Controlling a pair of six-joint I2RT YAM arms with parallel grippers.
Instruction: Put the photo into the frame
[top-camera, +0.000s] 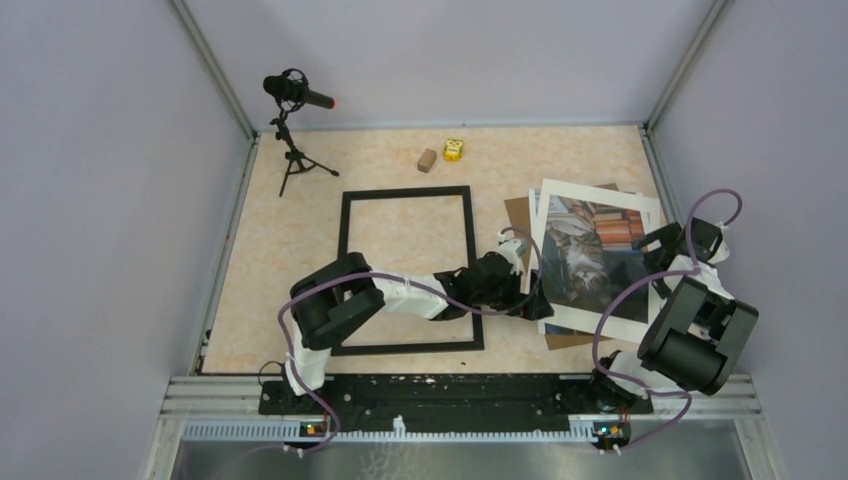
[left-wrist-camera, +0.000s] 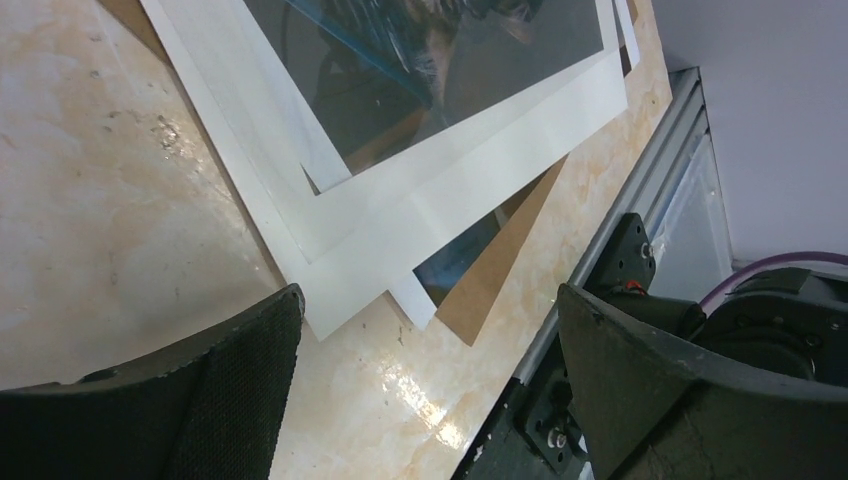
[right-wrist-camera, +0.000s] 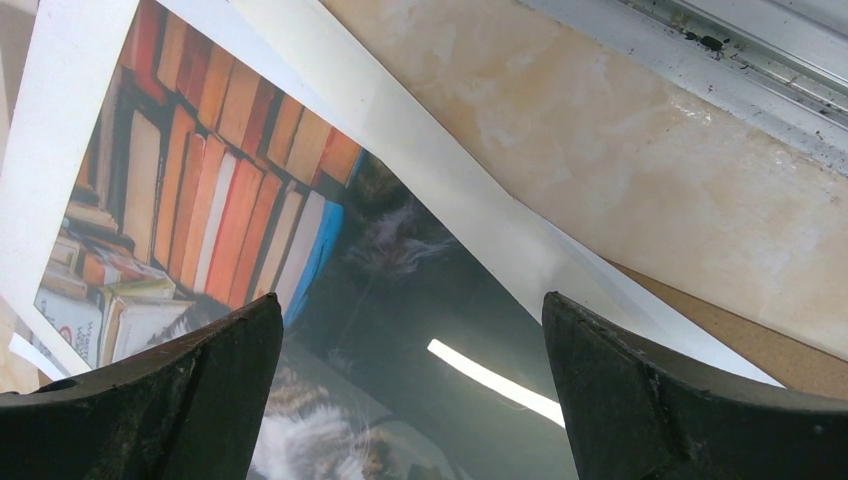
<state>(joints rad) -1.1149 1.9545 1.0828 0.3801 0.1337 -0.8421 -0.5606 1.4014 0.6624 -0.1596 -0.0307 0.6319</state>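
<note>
Photo (top-camera: 590, 255) fills the gap between our right gripper's (right-wrist-camera: 410, 310) spread jaws, which hover over its cat-and-books face grasping nothing. Our left gripper (left-wrist-camera: 430, 330), equally released, hangs by its seven-o'clock edge. It lies on brown cardboard (top-camera: 515, 215) at three o'clock of the table (top-camera: 290, 210), with the frame (top-camera: 405, 192) beside it at nine. We judge pickup is in hand: next, pinch one edge cleanly.

the left arm stretches low toward the right, the left claw (left-wrist-camera: 428, 300) spread wide. the right arm is folded, the right claw (right-wrist-camera: 410, 300) spread wide too, pointing down.
</note>
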